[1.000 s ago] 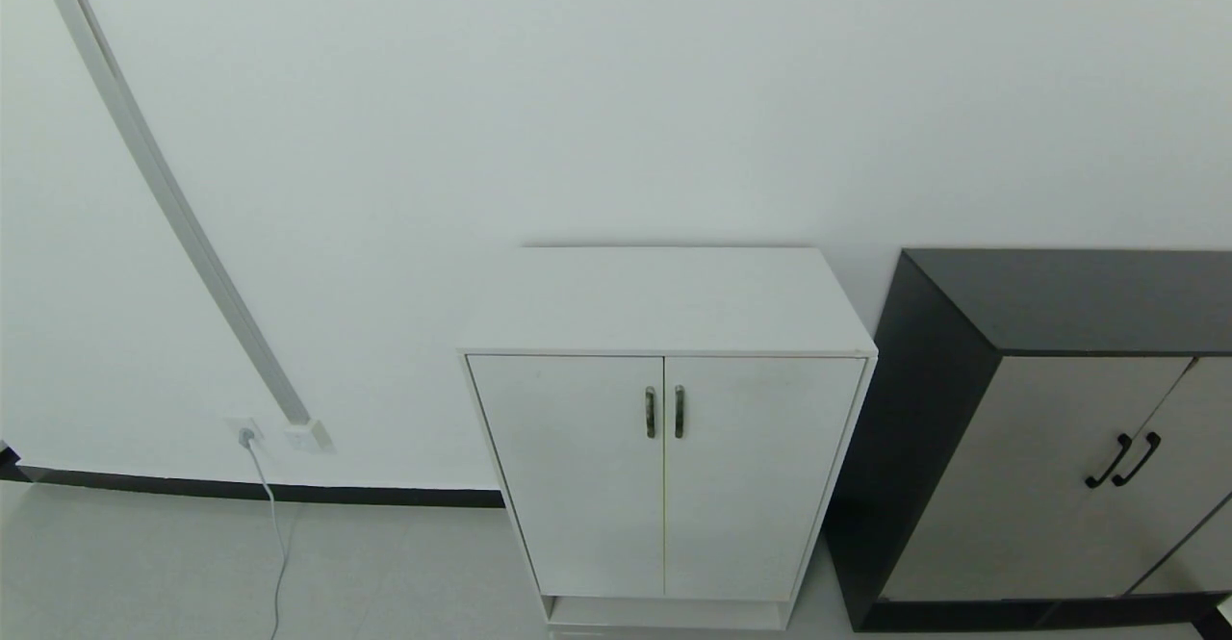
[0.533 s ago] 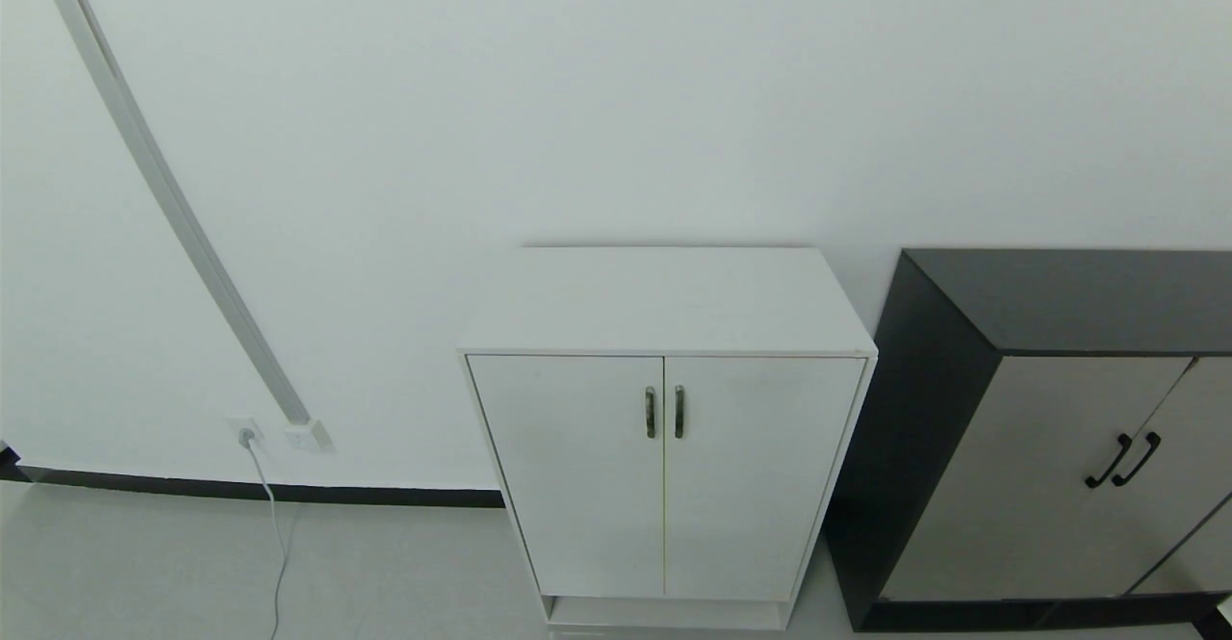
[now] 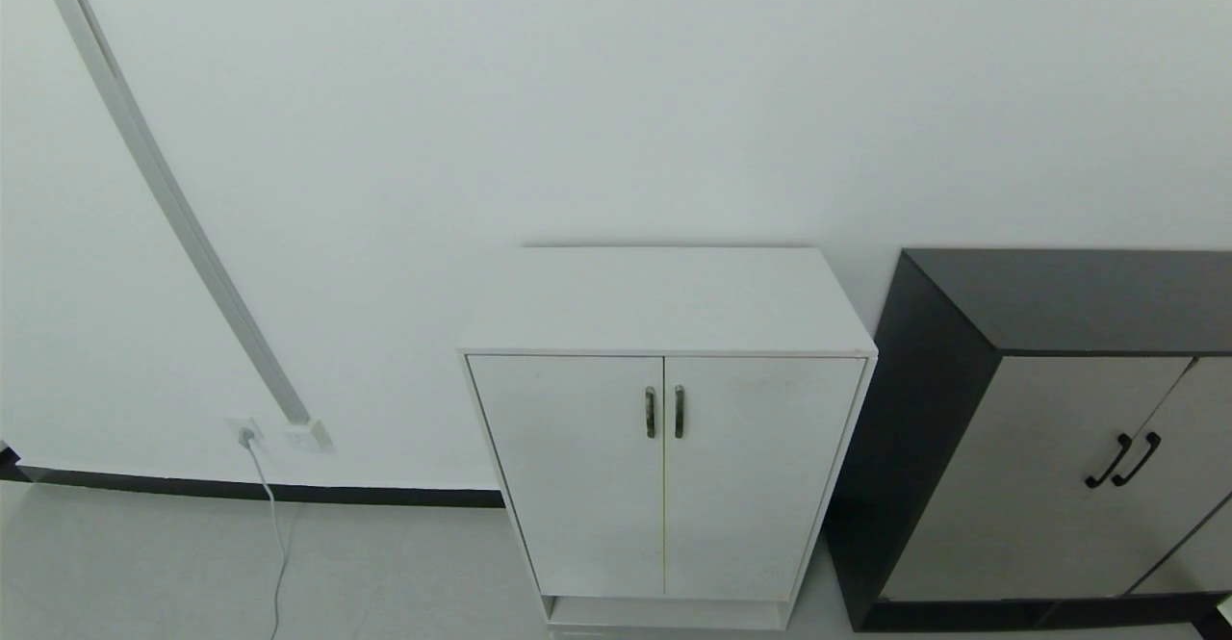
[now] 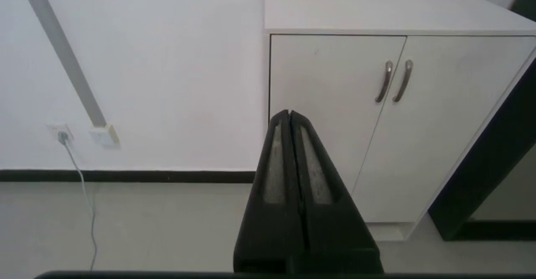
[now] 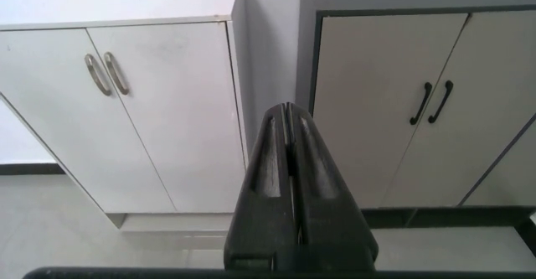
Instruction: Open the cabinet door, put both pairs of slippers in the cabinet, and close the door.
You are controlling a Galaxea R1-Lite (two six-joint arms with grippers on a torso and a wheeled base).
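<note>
My left gripper (image 4: 289,116) has its fingers pressed flat together with nothing between them, and my right gripper (image 5: 287,109) is closed up the same way, also empty. Each one blocks part of its own wrist view: the left hides the lower left corner of the white cabinet (image 3: 664,476), and the right covers the strip of floor where that cabinet meets the dark cabinet (image 3: 948,409) to its right. The white cabinet stands far ahead against the wall, well apart from both grippers and roughly between the lines they point along. Both of its doors sit flush and closed, so I cannot see inside. Its two handles (image 3: 664,412) stand upright side by side at the centre seam. From the head view its foot shows just inside the near edge, and the dark cabinet runs off the right side. The left wrist view takes in a wall socket (image 4: 60,133) with a cable (image 4: 84,197) hanging to the floor, left of the white cabinet. The right wrist view faces the dark cabinet's pale doors.
</note>
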